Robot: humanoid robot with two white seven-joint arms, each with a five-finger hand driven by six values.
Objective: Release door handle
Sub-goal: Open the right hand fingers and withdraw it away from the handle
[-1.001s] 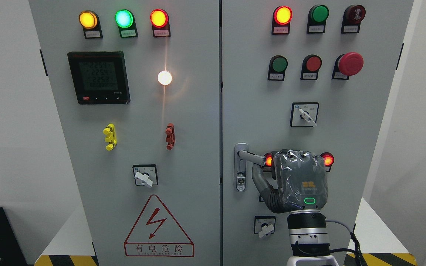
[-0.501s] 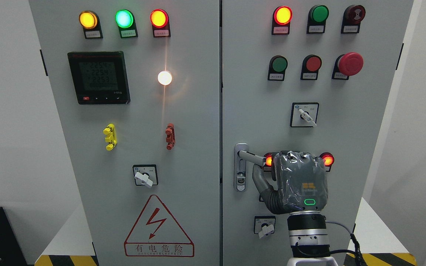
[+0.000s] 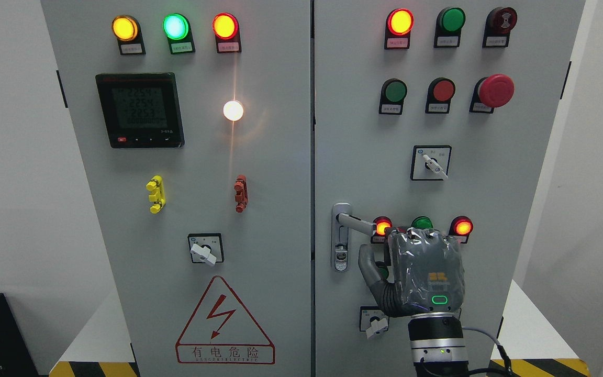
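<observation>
Dropping lower since the earlier frames, the right hand (image 3: 421,275) now sits just below the silver lever door handle (image 3: 356,223), uncovering a green lamp (image 3: 422,223). Its thumb points up, clear of the lever; whether the other fingers are spread I cannot tell. Release looks essentially done, with only withdrawal left. That handle juts rightward from its plate on the grey right cabinet door (image 3: 364,131), near the left edge.

My right hand (image 3: 421,275) hangs just below the door handle (image 3: 356,222) on the right cabinet door (image 3: 364,157), fingers clear of the lever.
</observation>
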